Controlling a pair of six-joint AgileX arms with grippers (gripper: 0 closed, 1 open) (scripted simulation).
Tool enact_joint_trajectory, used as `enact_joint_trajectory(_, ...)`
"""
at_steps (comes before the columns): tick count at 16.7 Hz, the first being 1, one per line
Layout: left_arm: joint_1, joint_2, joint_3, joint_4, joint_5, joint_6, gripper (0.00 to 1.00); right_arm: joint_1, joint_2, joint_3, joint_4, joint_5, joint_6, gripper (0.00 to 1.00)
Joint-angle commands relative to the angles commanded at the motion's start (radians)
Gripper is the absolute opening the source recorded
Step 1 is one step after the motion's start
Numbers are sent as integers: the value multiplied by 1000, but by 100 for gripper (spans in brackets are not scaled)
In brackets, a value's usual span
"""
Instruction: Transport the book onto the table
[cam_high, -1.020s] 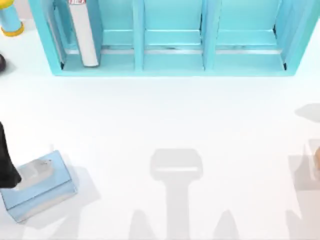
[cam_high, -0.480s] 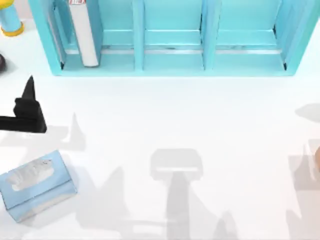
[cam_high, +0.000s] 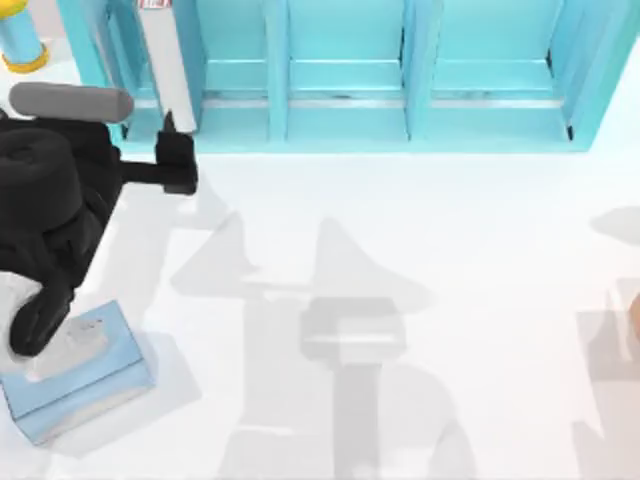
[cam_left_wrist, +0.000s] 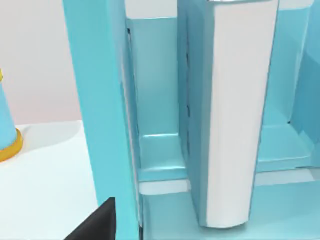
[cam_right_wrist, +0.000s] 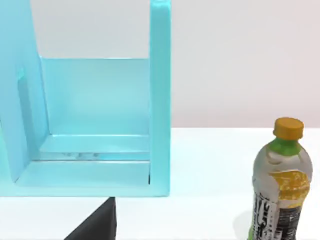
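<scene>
The shelf unit (cam_high: 340, 75) stands along the far edge of the table (cam_high: 400, 230) and has three compartments. The left compartment holds the book (cam_high: 168, 70), upright on its bottom edge with its white-grey page edges facing the front opening; its teal cover runs back into the compartment. The left wrist view shows the book (cam_left_wrist: 235, 110) standing just inside the unit's left wall (a narrow gap separates the two). The middle and right compartments show bare teal floors and back walls.

The left gripper (cam_high: 172, 160) sits at the table's far left, just in front of the left compartment's opening and just short of the book's lower front end. Whether its fingers are spread or pressed together cannot be told, and no contact with the book is visible.

A light-blue tissue box (cam_high: 75, 372) lies at the table's near left corner, partly under the left arm. A blue cylinder with a yellow base (cam_high: 20, 40) stands at the far left corner, beside the unit.

The right wrist view shows the unit's end compartment and a bottle with an orange cap (cam_right_wrist: 277, 182) standing on the table beside the unit's outer wall.
</scene>
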Motion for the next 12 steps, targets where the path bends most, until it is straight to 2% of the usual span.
enact_joint_trajectory(3, -23, 232, 99, 158, -41, -15, 100, 0, 0, 0, 0, 0, 0, 100)
enact_joint_trajectory(6, -35, 369, 166, 263, -68, -27, 100, 0, 0, 0, 0, 0, 0, 100)
enact_joint_trajectory(12, -39, 409, 187, 295, -76, -31, 100, 0, 0, 0, 0, 0, 0, 100)
